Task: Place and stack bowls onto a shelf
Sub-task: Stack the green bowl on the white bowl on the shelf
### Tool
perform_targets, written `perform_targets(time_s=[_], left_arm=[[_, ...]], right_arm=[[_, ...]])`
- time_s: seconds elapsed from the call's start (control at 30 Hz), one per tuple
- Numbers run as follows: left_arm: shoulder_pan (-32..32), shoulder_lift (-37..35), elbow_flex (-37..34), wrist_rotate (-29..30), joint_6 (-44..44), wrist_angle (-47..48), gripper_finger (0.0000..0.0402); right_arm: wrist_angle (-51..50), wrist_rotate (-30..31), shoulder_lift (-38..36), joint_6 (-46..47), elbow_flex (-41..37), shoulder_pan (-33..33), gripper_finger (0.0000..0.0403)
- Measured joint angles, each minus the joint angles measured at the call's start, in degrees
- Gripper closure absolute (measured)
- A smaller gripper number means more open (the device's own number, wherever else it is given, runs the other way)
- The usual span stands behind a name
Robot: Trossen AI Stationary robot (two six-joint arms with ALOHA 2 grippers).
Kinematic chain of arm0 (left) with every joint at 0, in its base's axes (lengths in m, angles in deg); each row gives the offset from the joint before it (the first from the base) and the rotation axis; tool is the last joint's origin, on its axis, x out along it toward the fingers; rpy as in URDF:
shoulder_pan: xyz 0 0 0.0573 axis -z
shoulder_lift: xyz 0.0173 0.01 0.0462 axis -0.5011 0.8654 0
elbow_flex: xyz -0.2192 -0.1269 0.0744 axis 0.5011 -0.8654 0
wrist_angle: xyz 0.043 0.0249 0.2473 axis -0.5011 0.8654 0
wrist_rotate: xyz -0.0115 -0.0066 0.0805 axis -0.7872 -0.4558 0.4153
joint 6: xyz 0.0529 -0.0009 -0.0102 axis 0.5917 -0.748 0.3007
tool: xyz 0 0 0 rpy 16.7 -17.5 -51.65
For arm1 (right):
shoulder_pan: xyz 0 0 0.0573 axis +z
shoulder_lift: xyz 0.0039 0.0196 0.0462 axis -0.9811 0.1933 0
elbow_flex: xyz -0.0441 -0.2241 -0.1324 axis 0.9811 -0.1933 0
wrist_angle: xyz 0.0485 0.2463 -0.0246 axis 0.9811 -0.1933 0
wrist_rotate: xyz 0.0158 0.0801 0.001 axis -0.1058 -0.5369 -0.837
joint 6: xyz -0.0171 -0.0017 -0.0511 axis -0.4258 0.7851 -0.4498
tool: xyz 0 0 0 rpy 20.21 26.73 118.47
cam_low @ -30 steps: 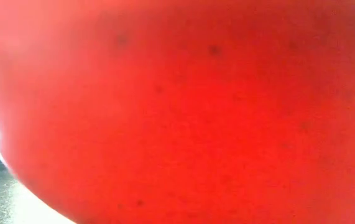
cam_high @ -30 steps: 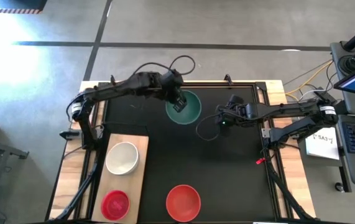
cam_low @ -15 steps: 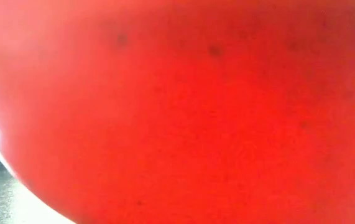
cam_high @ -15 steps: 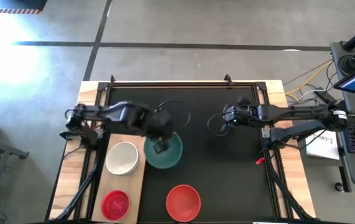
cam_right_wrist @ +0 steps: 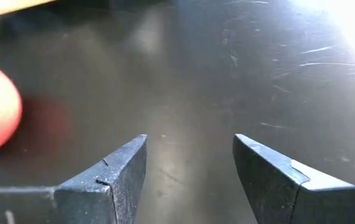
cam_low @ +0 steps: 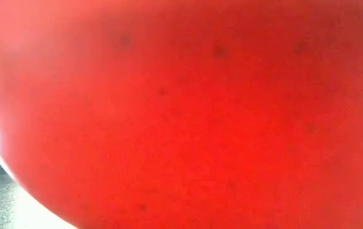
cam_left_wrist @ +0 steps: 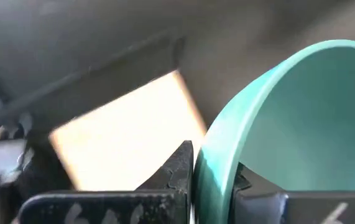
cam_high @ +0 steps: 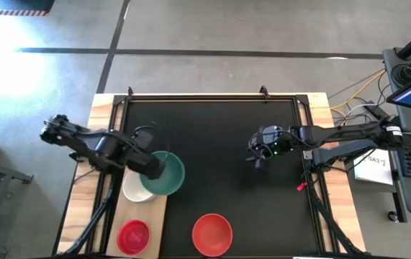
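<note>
High view: left pincer (cam_high: 152, 170) pinching teal bowl (cam_high: 168, 175), moved over white bowl (cam_high: 134, 188).

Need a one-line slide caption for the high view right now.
Left gripper carries the teal bowl over the white bowl on the shelf.

teal bowl (cam_high: 165, 175): carried from the table's far middle to the shelf (cam_high: 163, 203), now overlapping the white bowl (cam_high: 132, 191)
left gripper (cam_high: 152, 170): swung across with it, clamped on its rim
right gripper (cam_high: 258, 160): shifted slightly
</note>
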Motion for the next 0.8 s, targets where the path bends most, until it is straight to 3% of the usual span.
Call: perform_targets(time_s=[0.3,0.4,0.57,0.8], left_arm=[[5.75,-9.01,-16.95,-3.70,-11.13,0.21,0.0389],[7.43,-11.80,-20.53,-4.13,-15.15,0.08,0.0389],[9.99,-15.65,-25.87,-4.19,-19.74,-2.90,0.0389],[12.05,-17.23,-31.18,-4.19,-19.35,-11.09,0.0389]], right_arm=[[0.25,-2.56,2.47,5.71,0.78,4.69,0.0179],[0.38,-5.85,3.31,6.65,1.35,6.40,0.0179],[2.25,-6.18,4.34,8.51,1.95,8.72,0.0179],[2.79,-6.18,5.78,9.15,3.21,9.83,0.0179]])
